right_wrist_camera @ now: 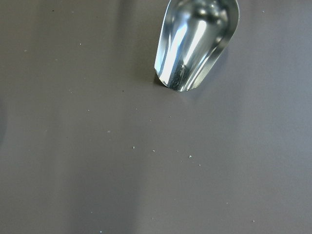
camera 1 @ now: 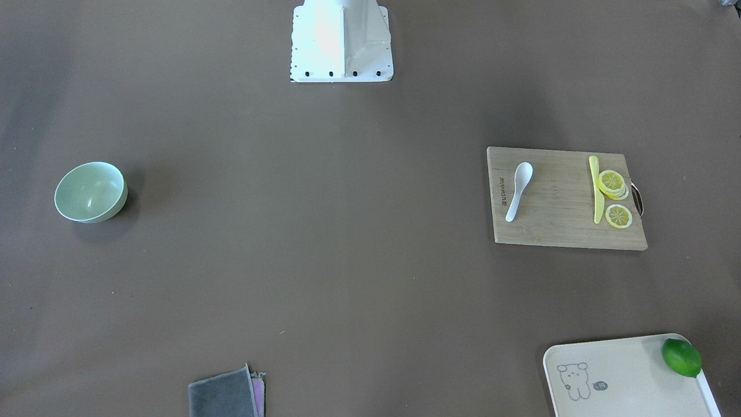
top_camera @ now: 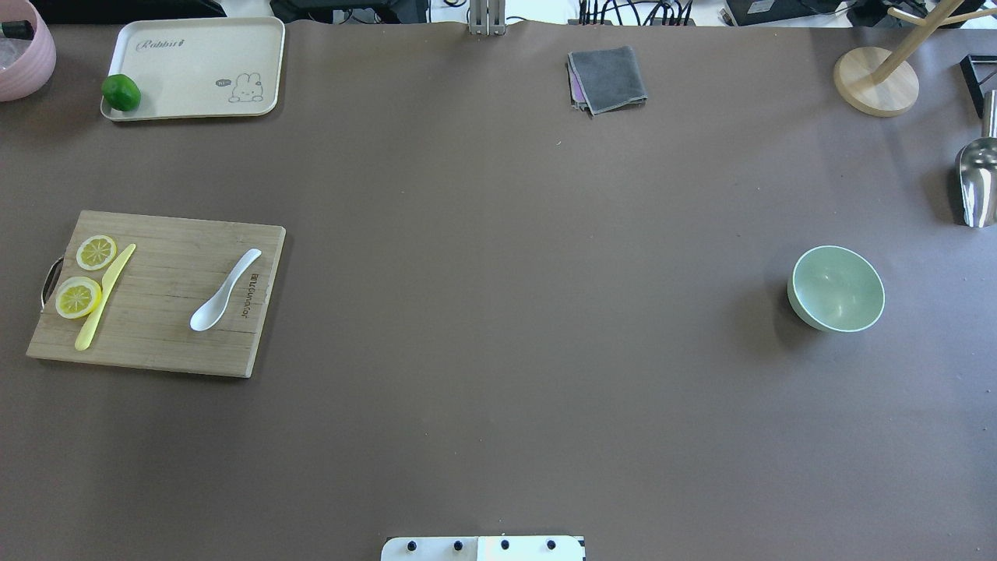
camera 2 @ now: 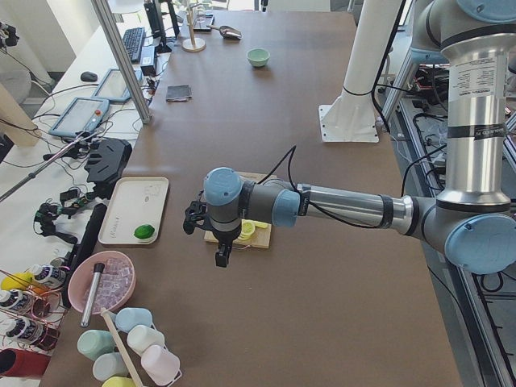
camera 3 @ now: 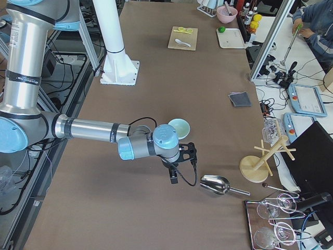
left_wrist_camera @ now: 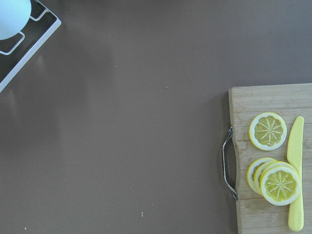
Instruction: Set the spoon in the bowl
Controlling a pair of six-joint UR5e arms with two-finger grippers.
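The white spoon (camera 1: 518,190) lies on a wooden cutting board (camera 1: 556,223), scoop toward the robot; it also shows in the overhead view (top_camera: 224,291). The mint-green bowl (camera 1: 91,191) stands upright on the table's other side and looks empty in the overhead view (top_camera: 836,288). My left gripper (camera 2: 219,251) hangs above the table by the board's outer end, away from the spoon. My right gripper (camera 3: 174,177) hangs beyond the bowl (camera 3: 179,127), near a metal scoop. Both show only in the side views, so I cannot tell whether they are open or shut.
A yellow knife (camera 1: 596,191) and lemon slices (camera 1: 612,184) lie on the board. A cream tray (top_camera: 195,70) holds a lime (top_camera: 121,92). A grey cloth (top_camera: 607,78), a wooden stand (top_camera: 876,78) and the metal scoop (top_camera: 977,183) lie near the table edges.
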